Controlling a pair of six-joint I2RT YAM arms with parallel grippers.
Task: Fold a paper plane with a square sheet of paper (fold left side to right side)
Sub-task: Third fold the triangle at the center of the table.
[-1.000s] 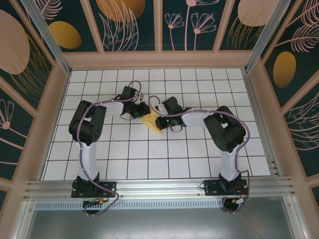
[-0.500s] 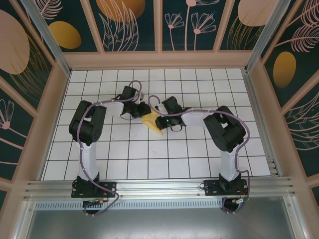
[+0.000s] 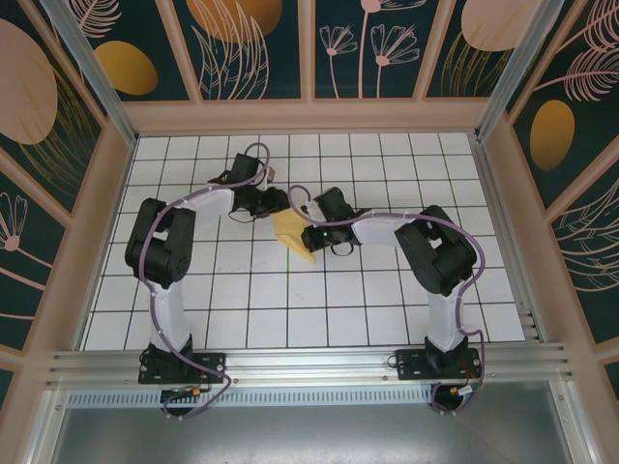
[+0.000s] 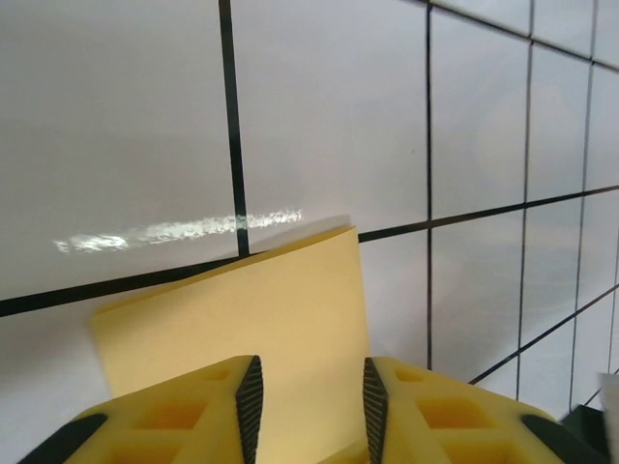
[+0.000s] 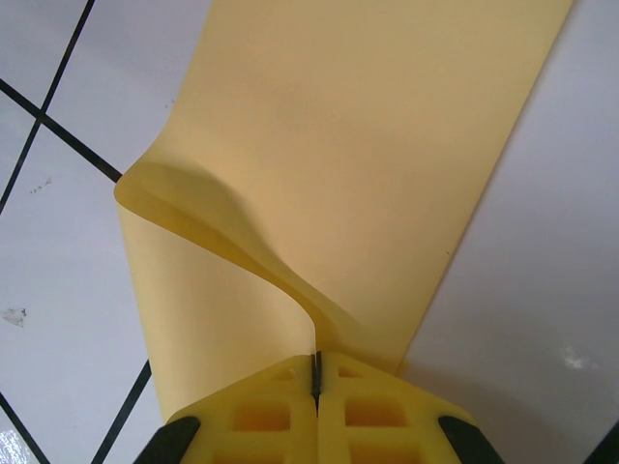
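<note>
Between our right jaws, clamped together, we hold a curled edge of the square sheet of paper; our left jaws stand apart over it. We judge it thin and floppy: grip edges only.

**Free room and obstacles, top view.** The two arms reach inward and meet mid-bench. The left pincer and right pincer stand close together over the square sheet of paper, leaving only a narrow slot between them. Bare tiles run from the sheet toward the near rail, and a shallower strip lies before the back wall. The raised left elbow and right elbow narrow the side lanes along the left wall and right wall.

**Wrist views.** The left pincer's jaws stand parted, with the sheet showing in the gap. The right pincer's jaws are pressed onto a raised fold, which bulges upward in front of them.
</note>
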